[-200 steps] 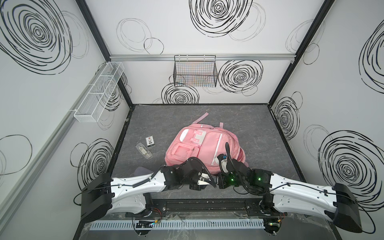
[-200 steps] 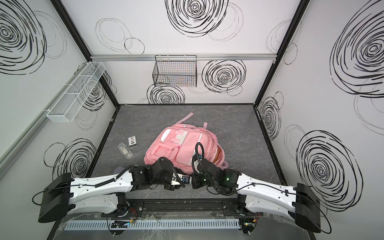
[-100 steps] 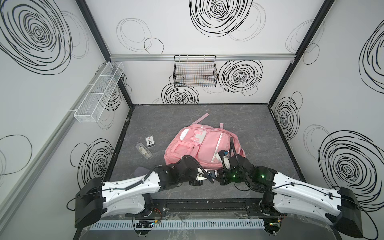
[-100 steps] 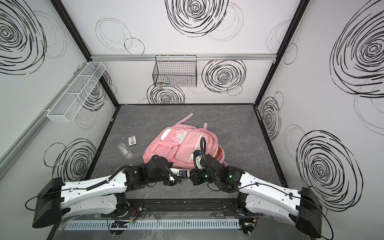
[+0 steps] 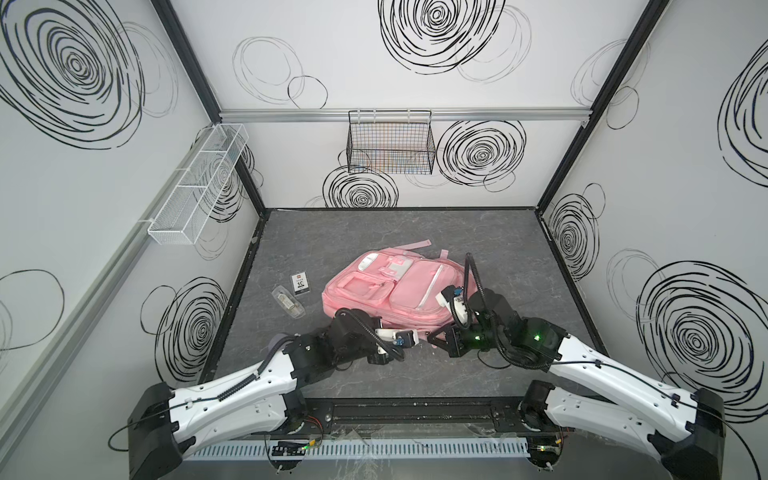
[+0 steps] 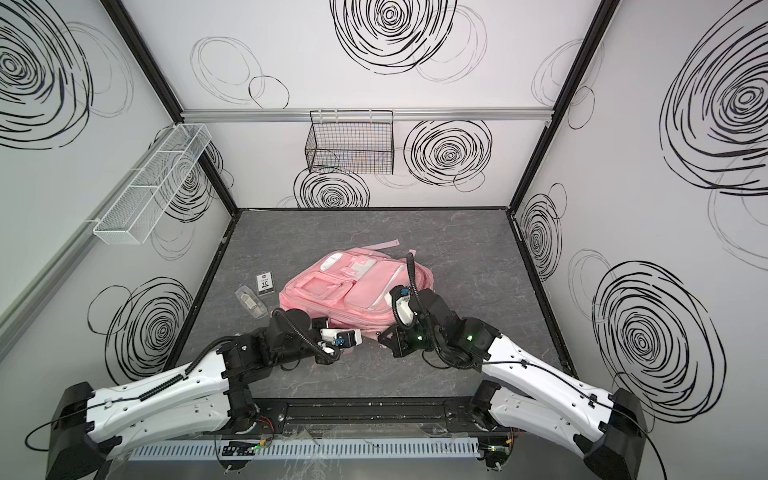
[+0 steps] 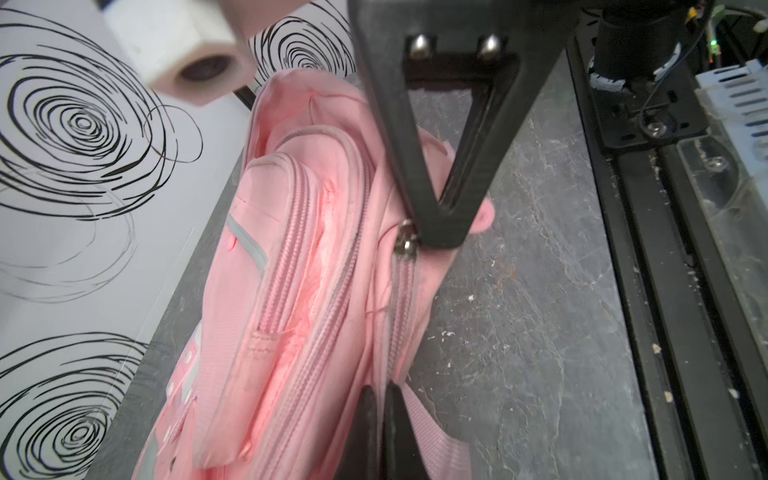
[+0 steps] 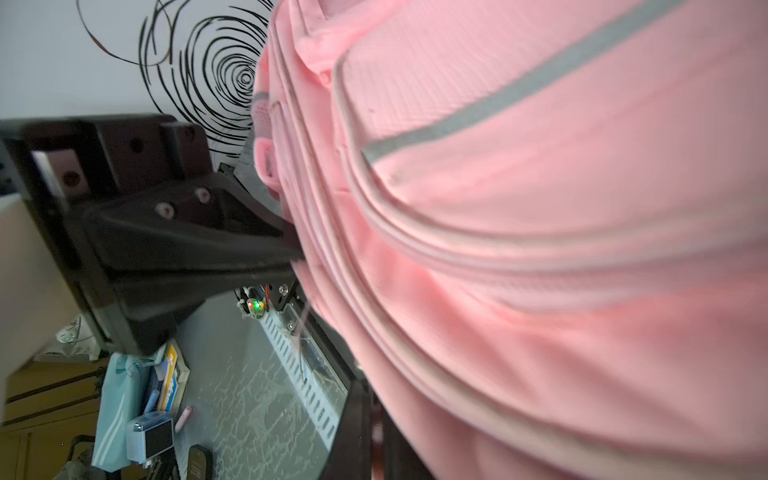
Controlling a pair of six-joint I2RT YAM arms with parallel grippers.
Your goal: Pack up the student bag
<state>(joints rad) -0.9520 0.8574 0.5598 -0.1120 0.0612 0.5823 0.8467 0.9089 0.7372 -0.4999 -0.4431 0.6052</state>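
Currently, I read student bag (image 5: 390, 286) flat at centre of surface (image 5: 415, 224), pockets up, long axis roughly crosswise, straps (image 5: 417, 245) toward back wall (image 5: 415, 191), left tool (image 7: 380, 411) and right tool (image 7: 438, 235) both pinched shut on its near zipper edge (image 7: 399, 299).

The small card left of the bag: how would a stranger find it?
Start at the pink student bag on the grey table. Two small things lie left of it. The card is flat, black-edged, with a white label; the case beside it is clear.
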